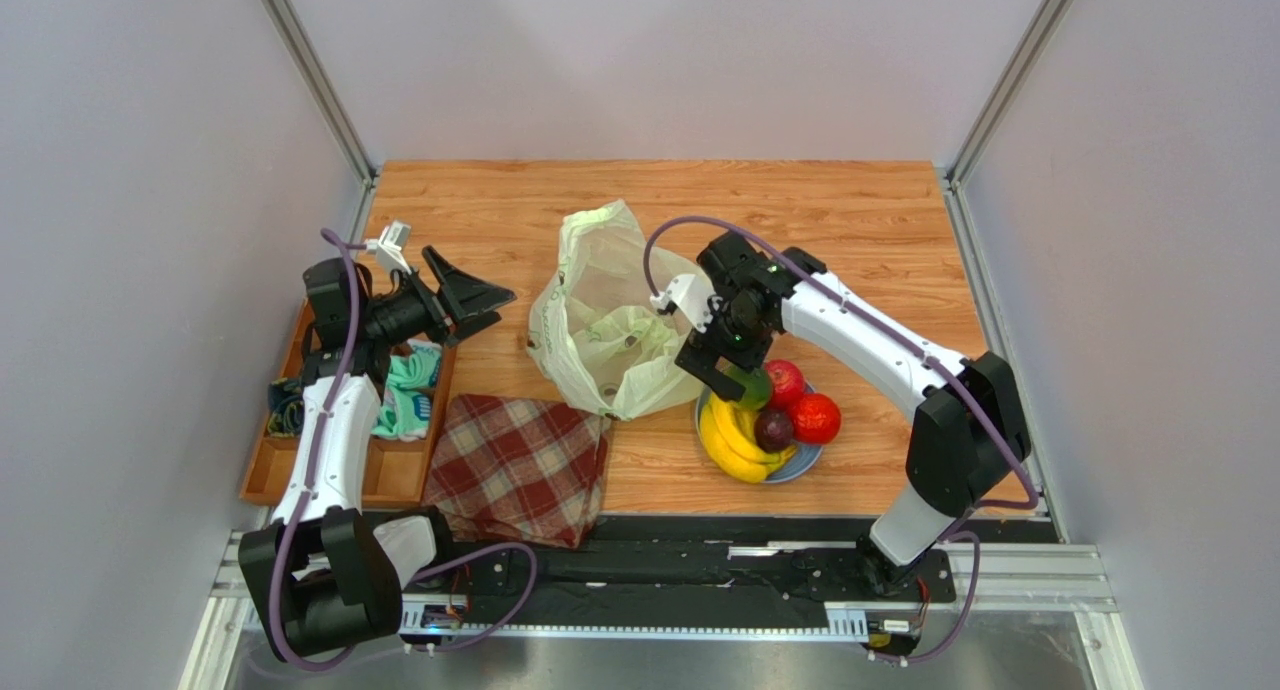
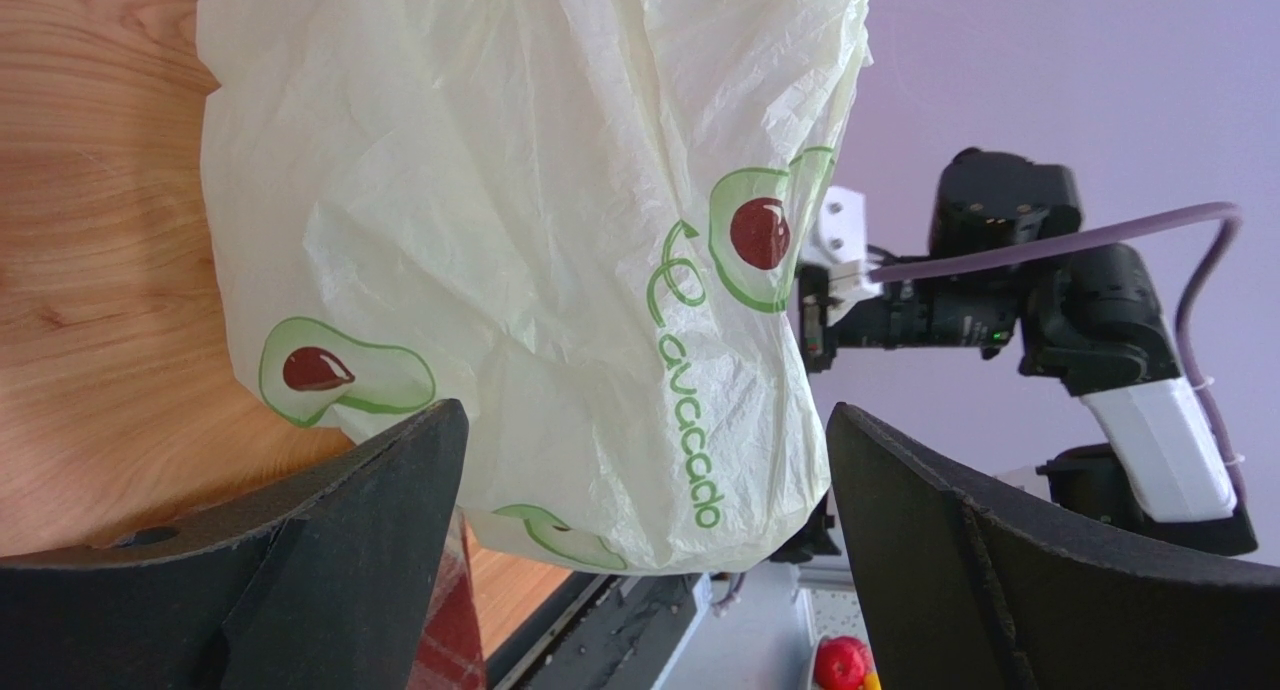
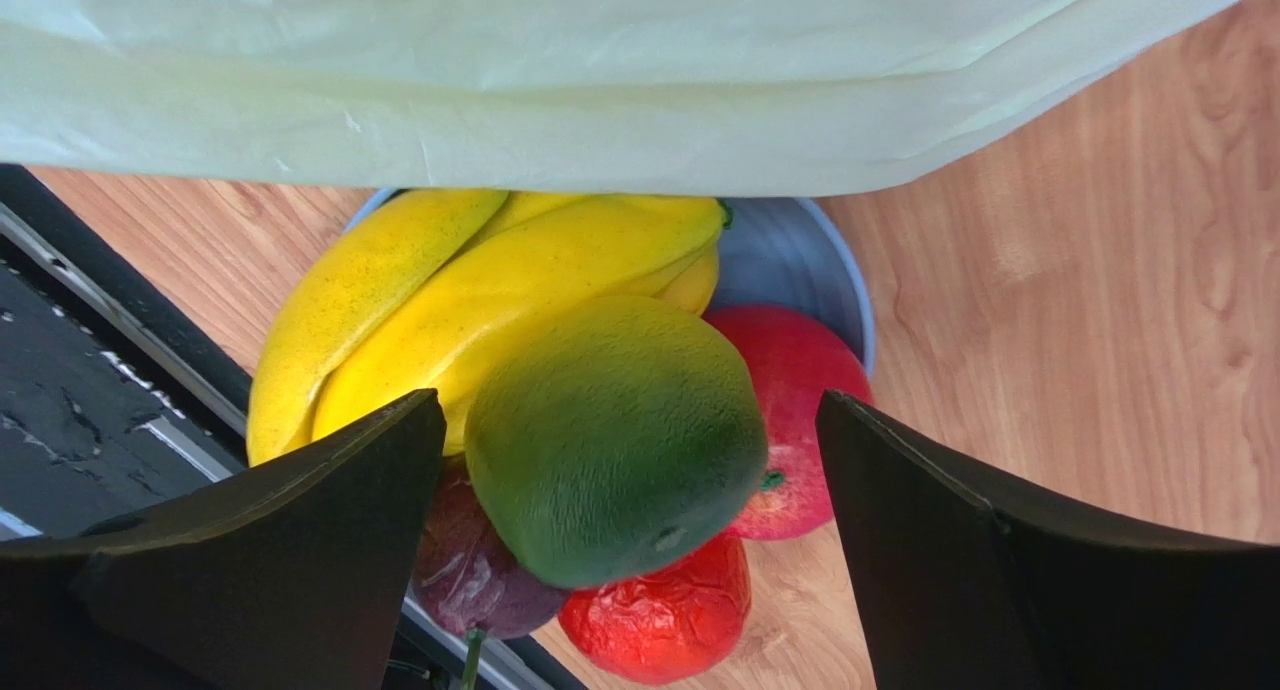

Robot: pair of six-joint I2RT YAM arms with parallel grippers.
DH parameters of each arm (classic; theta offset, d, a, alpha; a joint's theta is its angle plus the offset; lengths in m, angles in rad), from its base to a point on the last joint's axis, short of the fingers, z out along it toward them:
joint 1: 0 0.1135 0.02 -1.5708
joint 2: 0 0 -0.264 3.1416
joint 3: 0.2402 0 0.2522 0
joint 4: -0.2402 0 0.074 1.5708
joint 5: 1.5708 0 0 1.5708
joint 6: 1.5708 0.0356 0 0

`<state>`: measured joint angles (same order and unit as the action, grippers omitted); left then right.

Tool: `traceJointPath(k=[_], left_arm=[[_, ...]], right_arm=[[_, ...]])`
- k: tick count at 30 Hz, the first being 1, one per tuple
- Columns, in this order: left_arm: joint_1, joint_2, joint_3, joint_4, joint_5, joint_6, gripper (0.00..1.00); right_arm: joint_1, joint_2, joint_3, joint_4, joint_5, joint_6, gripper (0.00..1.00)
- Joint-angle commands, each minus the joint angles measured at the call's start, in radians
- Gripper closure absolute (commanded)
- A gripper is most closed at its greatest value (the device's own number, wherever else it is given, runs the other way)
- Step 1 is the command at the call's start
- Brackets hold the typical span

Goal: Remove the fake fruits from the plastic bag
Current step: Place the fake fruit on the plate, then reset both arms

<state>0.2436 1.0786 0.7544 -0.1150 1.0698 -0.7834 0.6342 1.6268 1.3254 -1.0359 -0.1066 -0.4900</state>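
The pale yellow-green plastic bag (image 1: 609,323) (image 2: 526,240) (image 3: 601,75), printed with avocados, stands crumpled mid-table. To its right, a blue plate (image 1: 809,461) (image 3: 789,255) holds a yellow banana bunch (image 1: 729,443) (image 3: 451,293), two red fruits (image 1: 784,378) (image 1: 816,417) (image 3: 796,375) (image 3: 661,623) and a dark purple one (image 1: 774,428) (image 3: 473,570). A green round fruit (image 1: 747,383) (image 3: 616,435) lies on top of that pile. My right gripper (image 1: 729,375) (image 3: 631,450) is open around it, with a gap on each side. My left gripper (image 1: 481,293) (image 2: 646,465) is open and empty, left of the bag, aimed at it.
A red plaid cloth (image 1: 519,465) (image 2: 443,645) lies in front of the bag. A wooden tray (image 1: 263,473) with small items sits at the left table edge under the left arm. Grey walls close in the left, back and right sides.
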Motion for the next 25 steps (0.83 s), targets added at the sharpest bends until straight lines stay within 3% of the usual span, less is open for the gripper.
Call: traceJointPath(k=[1, 7, 14, 15, 17, 21, 25], left_arm=[[0.006, 0.0, 0.014, 0.02, 0.002, 0.003, 0.02], [0.006, 0.037, 0.083, -0.034, -0.01, 0.065, 0.01], [0.005, 0.04, 0.216, -0.279, -0.151, 0.349, 0.01], [0.005, 0.026, 0.221, -0.3, -0.187, 0.396, 0.01], [0.005, 0.012, 0.229, -0.342, -0.243, 0.429, 0.01], [0.005, -0.005, 0.221, -0.365, -0.249, 0.464, 0.01], [0.005, -0.025, 0.201, -0.37, -0.26, 0.469, 0.01]], right_arm=[[0.001, 0.005, 0.217, -0.076, -0.014, 0.044, 0.0], [-0.088, -0.048, 0.325, -0.107, 0.01, 0.115, 0.0], [-0.419, 0.008, 0.405, 0.074, 0.103, 0.339, 0.0], [-0.418, 0.005, 0.384, 0.111, 0.24, 0.365, 0.0], [-0.415, -0.031, 0.325, 0.193, 0.31, 0.399, 0.0], [-0.412, -0.1, 0.184, 0.209, 0.259, 0.38, 0.01], [-0.41, -0.139, 0.144, 0.211, 0.216, 0.384, 0.01]])
